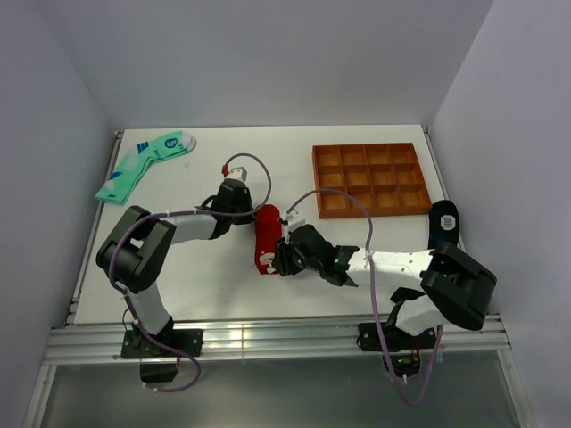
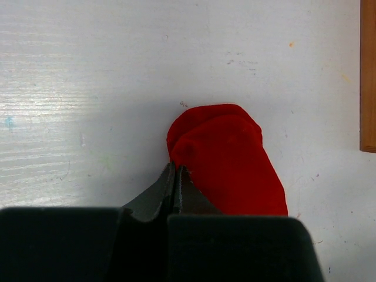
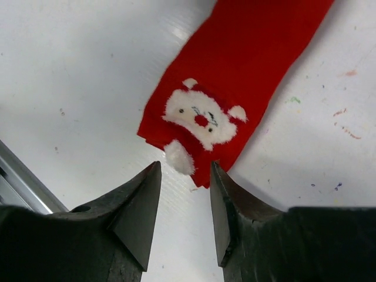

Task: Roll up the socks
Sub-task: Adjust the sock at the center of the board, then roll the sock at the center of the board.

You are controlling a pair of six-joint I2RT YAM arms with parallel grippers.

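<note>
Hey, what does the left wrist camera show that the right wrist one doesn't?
Only left wrist: the rounded end of the socks, the left gripper shut at its edge, and a strip of the brown tray. Only right wrist: the white figure near their other end, the right gripper open just short of it. Both: red fabric on the white table.

Matt red cloth socks [image 3: 252, 53] with a fluffy white figure [image 3: 200, 120]; smooth, scuffed table [image 3: 88, 59].
</note>
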